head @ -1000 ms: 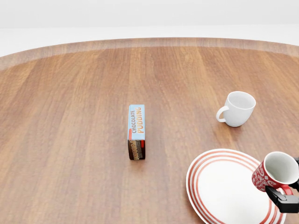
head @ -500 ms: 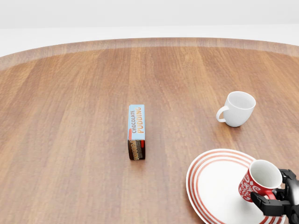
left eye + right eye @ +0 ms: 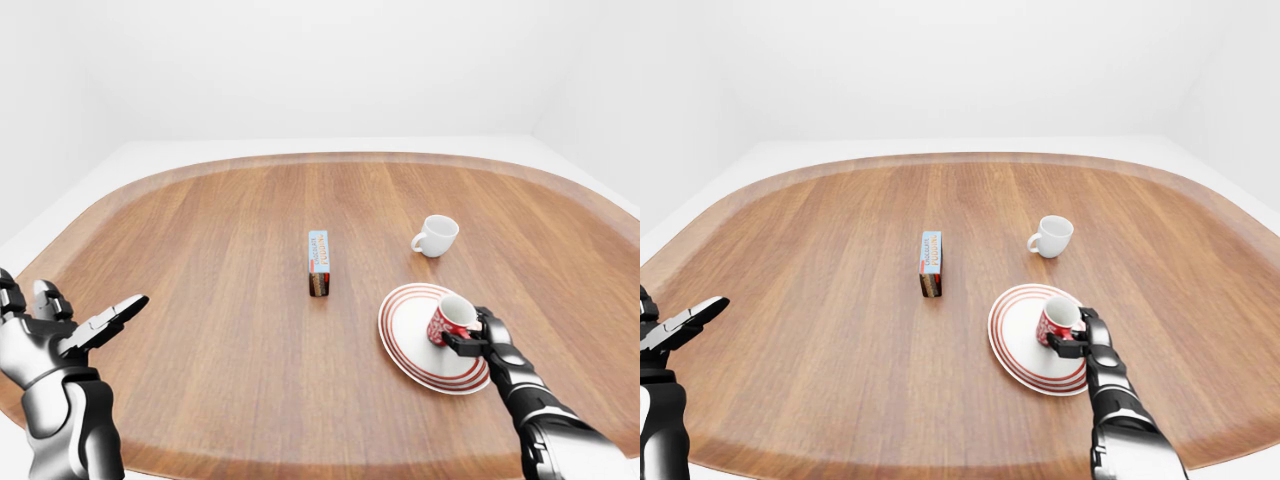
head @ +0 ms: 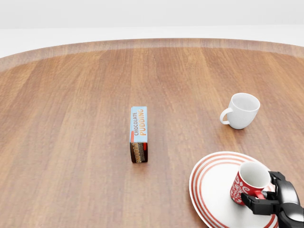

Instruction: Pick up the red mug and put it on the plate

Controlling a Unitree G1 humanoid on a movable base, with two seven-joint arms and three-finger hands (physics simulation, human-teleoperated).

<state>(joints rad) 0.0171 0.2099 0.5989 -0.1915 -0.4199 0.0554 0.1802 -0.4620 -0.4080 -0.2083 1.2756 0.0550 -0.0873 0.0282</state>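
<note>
My left hand (image 3: 62,335) hangs low at the left edge of the left-eye view, fingers spread and grasping nothing, well apart from everything on the brown oval wooden table (image 3: 220,250). It has no part in this step, as I judge it.

Going rightward from that hand, the upright blue-and-brown chocolate pudding box (image 4: 139,134) stands alone near the table's middle, and beyond it the plain white ceramic cup (image 4: 242,110) sits to the upper right (neither belongs to the task).

My right hand (image 4: 273,198) reaches in from the lower right of the head view, its dark fingers closed round the red patterned mug with the white inside (image 4: 247,184). The mug is tilted, its mouth leaning up and to the right, and it is over the white round plate with red rings (image 4: 209,187), on the plate's right half. I cannot tell whether its base touches the plate yet.

So I take this to be the placing step, nearly finished. The next move calls for levelling the mug, settling it flat, then loosening my fingers without tipping it.
</note>
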